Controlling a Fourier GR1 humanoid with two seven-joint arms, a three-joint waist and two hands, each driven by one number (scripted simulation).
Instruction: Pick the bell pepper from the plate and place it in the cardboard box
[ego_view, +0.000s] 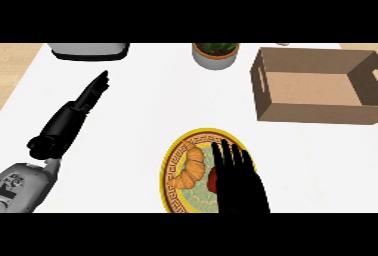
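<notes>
Here the right hand (238, 180) hovers flat over the bell pepper (212, 181), fingers straight.

1. I note a croissant (190, 169) lying on the left part of the yellow-rimmed dish.
2. I note a potted plant (215, 54) at the far edge of the white counter (148, 110).
3. I note a grey-and-black appliance (88, 50) at the far left, partly cut off.
</notes>
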